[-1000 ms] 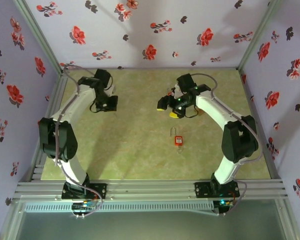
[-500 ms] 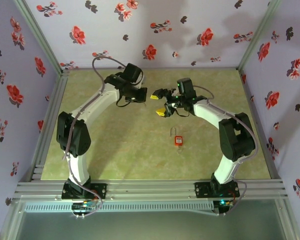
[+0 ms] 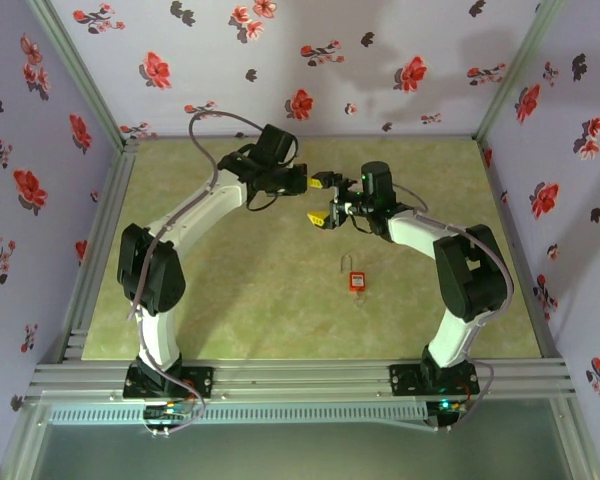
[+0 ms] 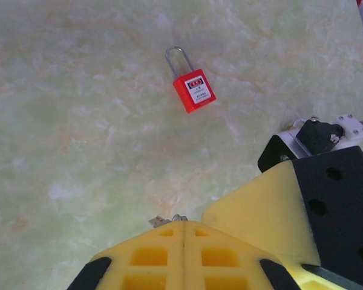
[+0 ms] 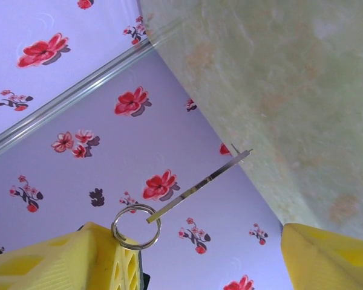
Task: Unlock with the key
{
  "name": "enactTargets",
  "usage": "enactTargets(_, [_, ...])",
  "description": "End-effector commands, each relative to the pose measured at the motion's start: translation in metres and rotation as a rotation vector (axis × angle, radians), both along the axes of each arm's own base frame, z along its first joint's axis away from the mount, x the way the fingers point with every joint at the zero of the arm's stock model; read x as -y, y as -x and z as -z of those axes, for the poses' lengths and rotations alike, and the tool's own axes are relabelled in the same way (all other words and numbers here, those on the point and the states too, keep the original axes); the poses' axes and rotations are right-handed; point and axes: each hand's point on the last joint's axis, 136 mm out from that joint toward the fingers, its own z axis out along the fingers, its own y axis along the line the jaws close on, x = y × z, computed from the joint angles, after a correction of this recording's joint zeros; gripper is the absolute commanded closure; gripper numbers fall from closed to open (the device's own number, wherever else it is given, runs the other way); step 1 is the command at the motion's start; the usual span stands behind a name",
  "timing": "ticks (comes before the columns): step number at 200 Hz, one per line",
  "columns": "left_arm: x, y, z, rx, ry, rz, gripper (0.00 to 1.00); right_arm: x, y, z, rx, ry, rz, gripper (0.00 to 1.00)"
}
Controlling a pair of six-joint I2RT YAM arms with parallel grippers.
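The red padlock (image 3: 357,280) lies flat on the mat, shackle toward the back, and is also seen in the left wrist view (image 4: 193,90). My left gripper (image 3: 302,183) hovers at the back centre, shut, with a bit of the metal key (image 4: 166,219) poking out at its tips (image 4: 184,225). My right gripper (image 3: 320,200) faces it, open, with one yellow finger (image 4: 260,208) right beside the left tips. In the right wrist view the thin key (image 5: 199,184) and its ring (image 5: 136,226) hang between the spread fingers of the right gripper (image 5: 190,232).
Flowered walls (image 3: 310,60) enclose the green marbled mat (image 3: 260,300) on three sides. The padlock lies about a hand's width nearer the front than the two grippers. A metal rail (image 3: 300,378) runs along the front edge.
The left arm has swung right from the back left to the centre. The right gripper has turned left to meet it, so the two tips now nearly touch. The padlock has not moved.
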Motion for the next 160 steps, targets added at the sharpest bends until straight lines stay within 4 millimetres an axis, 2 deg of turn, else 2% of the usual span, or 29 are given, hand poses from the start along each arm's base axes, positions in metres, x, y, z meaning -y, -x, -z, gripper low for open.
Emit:
enactTargets(1, [0.021, 0.005, -0.007, 0.019, 0.065, 0.022, 1.0, -0.001, -0.006, -0.008, 0.022, -0.042, 0.026, 0.2])
enactTargets(26, [0.028, 0.011, -0.012, 0.027, 0.103, 0.036, 1.0, 0.001, -0.008, -0.002, 0.005, -0.049, 0.047, 0.21])
enactTargets(55, [0.029, 0.019, -0.005, 0.007, 0.117, 0.03, 1.0, 0.008, -0.015, 0.001, -0.008, -0.079, 0.093, 0.22])
enactTargets(89, [0.022, 0.025, 0.002, -0.006, 0.112, 0.007, 1.0, 0.022, -0.024, 0.002, -0.008, -0.08, 0.131, 0.22])
enactTargets(119, [0.013, 0.028, 0.01, -0.022, 0.078, -0.01, 1.0, 0.031, -0.021, 0.007, -0.011, -0.044, 0.133, 0.23])
enactTargets(133, [0.005, 0.029, 0.017, -0.042, 0.064, -0.039, 1.0, 0.041, -0.016, 0.011, 0.001, 0.029, 0.12, 0.23])
enactTargets(141, [0.002, 0.029, 0.021, -0.058, 0.064, -0.055, 0.93, 0.048, -0.011, 0.013, 0.005, 0.091, 0.103, 0.23])
enactTargets(152, [-0.001, 0.03, 0.026, -0.085, 0.063, -0.076, 0.76, 0.06, -0.002, 0.021, 0.018, 0.216, 0.059, 0.23])
enactTargets(160, [-0.002, 0.031, 0.029, -0.103, 0.064, -0.085, 0.69, 0.073, 0.007, 0.028, 0.03, 0.335, 0.011, 0.24])
